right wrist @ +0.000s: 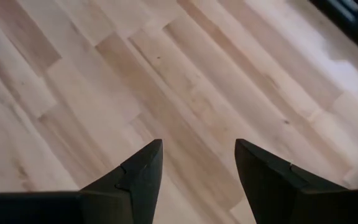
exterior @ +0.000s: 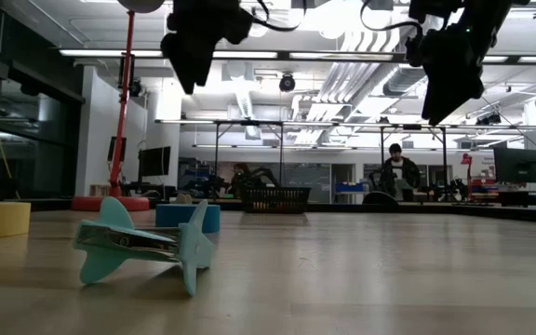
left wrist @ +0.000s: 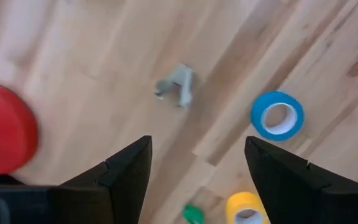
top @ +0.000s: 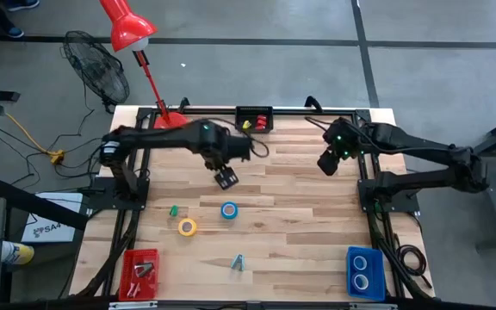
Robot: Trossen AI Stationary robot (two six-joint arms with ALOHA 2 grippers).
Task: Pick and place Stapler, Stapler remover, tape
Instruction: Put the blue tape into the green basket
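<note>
Both arms were dark, nearly black, built of slim tubular links joined by thicker rounded joints. The left arm (top: 166,138) rose from a black frame bolted to the table's side, with dark cables looping along its links. The right arm (top: 420,159) matched it in build, and a small green light glowed near its wrist, beside a blocky black housing. Each arm ended in a two-fingered claw: the left claw (left wrist: 197,171) had two matte black fingers (left wrist: 126,171), wedge-shaped with flat angled facets narrowing to blunt tips. The right claw (right wrist: 197,168) carried the same faceted dark fingers (right wrist: 138,174), plain and unmarked.
</note>
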